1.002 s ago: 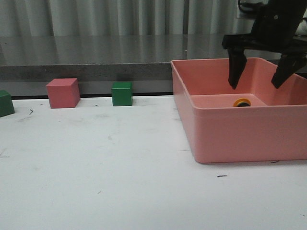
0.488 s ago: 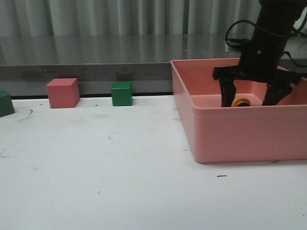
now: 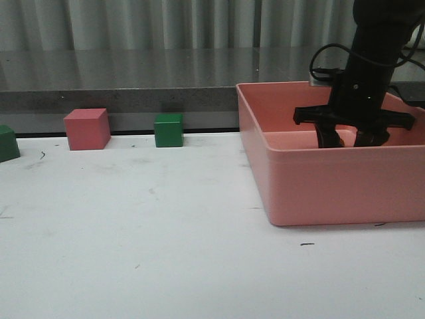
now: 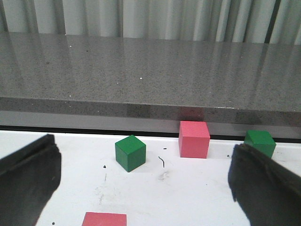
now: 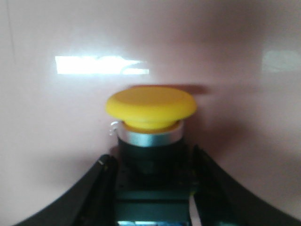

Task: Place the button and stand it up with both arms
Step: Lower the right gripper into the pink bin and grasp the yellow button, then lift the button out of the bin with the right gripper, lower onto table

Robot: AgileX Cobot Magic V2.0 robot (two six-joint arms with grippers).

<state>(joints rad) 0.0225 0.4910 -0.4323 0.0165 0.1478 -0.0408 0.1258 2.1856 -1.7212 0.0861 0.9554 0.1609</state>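
Fingers [image 5: 106, 188] of your right gripper [image 3: 350, 136] flank the button [image 5: 150, 117] base inside the pink bin [image 3: 319, 179], contact uncertain; cap points away from the wrist; left gripper [image 4: 141, 188] spread, well apart over the counter [image 3: 133, 232].

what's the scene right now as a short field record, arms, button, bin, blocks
right gripper: down inside the pink bin, a finger on each side of the button's black base; contact not clear
button: in the bin, yellow cap, silver collar
left gripper: open, over the white table, holding nothing
blocks: pink cube and green cube by the back ledge, another green one at the left edge
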